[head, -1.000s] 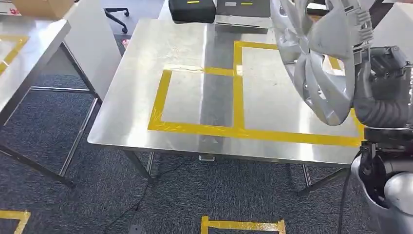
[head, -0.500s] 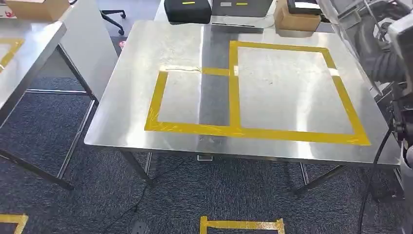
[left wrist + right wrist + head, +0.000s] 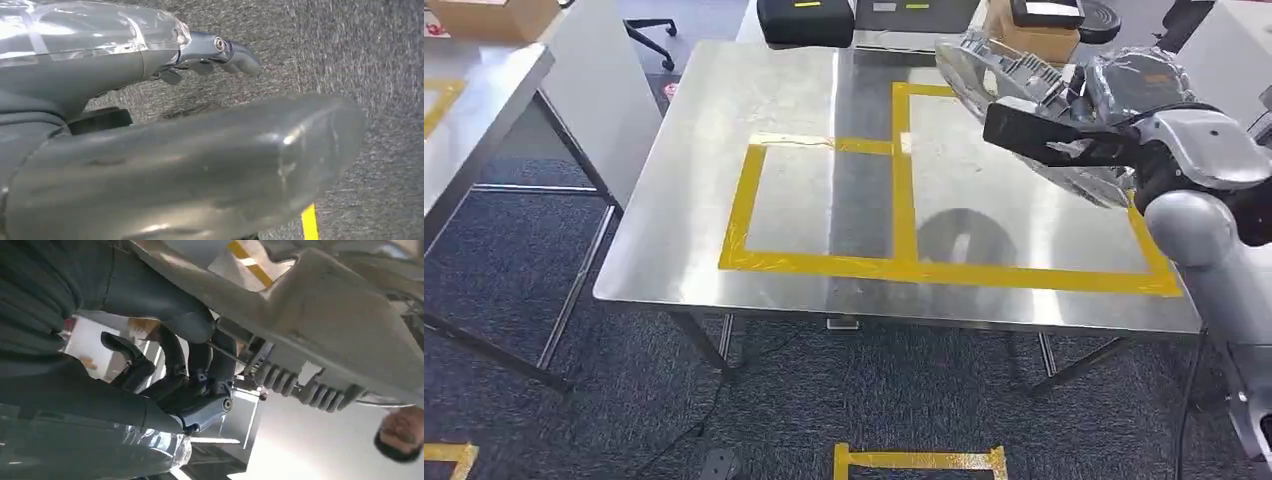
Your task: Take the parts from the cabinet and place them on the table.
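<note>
A: Item one, the part?
B: One silver hubcap (image 3: 1034, 110), tilted, rim up, held in the air over the far right of the tabletop (image 3: 694, 200). It hangs above the larger yellow tape square (image 3: 1024, 272) and casts a round shadow inside it. Not touching the steel.

A: Change from the earlier entries?
B: A second ago the hubcap stood upright at the right edge of the head view. Half a second ago it was almost out of frame. Now it is swung in over the tape square and laid nearer flat.

A: Right hand?
B: Right hand (image 3: 185, 375) closed on the hubcap; dark fingers (image 3: 172, 352) curl around its ribbed back edge in the wrist view. The silver right arm reaches in from the right.

A: Left hand?
B: Left hand (image 3: 210, 52) hangs over the carpet, its fingers loosely curled and holding nothing that I can see. How far shut, I cannot tell.

A: Other stock?
B: Black case (image 3: 806, 20) and cardboard box (image 3: 1034, 38) at the tabletop's far edge. A smaller tape square (image 3: 754, 200) lies to the left.

A: Standing of the task?
B: Carry looks nearly done. My judgement: lowering and release remain.
</note>
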Robot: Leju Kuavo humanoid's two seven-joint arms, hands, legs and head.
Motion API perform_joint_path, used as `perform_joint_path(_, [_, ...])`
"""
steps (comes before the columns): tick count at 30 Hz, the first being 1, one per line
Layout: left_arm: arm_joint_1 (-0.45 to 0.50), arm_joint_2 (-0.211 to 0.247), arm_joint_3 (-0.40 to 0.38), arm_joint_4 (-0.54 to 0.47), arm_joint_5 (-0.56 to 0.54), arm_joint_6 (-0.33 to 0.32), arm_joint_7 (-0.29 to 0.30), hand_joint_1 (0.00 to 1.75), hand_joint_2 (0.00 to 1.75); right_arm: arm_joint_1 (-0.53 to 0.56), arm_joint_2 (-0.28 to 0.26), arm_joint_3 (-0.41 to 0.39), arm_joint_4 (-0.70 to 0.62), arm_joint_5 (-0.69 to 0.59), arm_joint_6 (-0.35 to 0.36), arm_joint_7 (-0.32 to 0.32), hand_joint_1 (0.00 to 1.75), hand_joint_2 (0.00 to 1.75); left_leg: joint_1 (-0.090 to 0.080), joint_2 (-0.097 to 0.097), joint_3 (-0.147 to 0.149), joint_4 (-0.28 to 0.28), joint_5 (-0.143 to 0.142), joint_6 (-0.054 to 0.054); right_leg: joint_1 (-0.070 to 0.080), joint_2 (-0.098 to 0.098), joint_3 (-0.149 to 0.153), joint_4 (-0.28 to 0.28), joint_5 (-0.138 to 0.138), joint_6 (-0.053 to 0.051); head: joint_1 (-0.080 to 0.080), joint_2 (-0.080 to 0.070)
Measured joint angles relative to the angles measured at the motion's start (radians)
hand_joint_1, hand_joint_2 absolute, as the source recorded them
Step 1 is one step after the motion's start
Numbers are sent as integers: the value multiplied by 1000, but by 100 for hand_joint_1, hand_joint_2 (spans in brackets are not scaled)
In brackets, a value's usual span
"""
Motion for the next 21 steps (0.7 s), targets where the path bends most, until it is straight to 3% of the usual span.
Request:
perform_joint_path(8, [-12, -9, -19, 0, -22, -11, 23, 0, 0, -3, 59, 46, 160, 125, 34, 0, 175, 175, 0, -2, 1, 0, -1, 1, 0, 0, 0, 0, 0, 0, 0, 0])
perform_joint_path(21, [-12, -10, -48, 0, -30, -21, 32, 0, 0, 17, 80, -8, 260, 175, 87, 2, 175, 175, 0, -20, 1, 0, 0, 1, 0, -6, 0, 0, 0, 0, 0, 0])
